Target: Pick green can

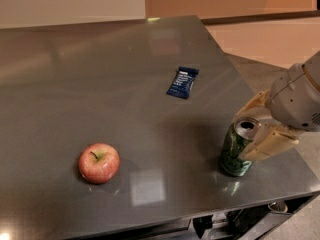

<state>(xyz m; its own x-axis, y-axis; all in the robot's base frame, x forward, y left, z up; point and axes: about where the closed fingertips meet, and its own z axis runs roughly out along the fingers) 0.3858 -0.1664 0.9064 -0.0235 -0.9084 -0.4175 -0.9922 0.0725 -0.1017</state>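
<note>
Gripper (pixel 248 133) by tabletop (pixel 100 74) corner. Jaws closing on green can (pixel 234 151); near one appears to touch it. Can stands upright between jaws, not lifted.

Reach looks done; finishing the close and lifting remain.

Tabletop edges lie just beside jaws. Apple (pixel 99 162) and blue wrapper (pixel 182 82) well apart from jaws; straight lift looks unobstructed.

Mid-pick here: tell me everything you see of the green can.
The green can stands upright near the right edge of the table: dark green mottled metal, silver top with an opening. The gripper reaches in from the right, fingers closing around its top; the near finger looks to touch it.
</note>
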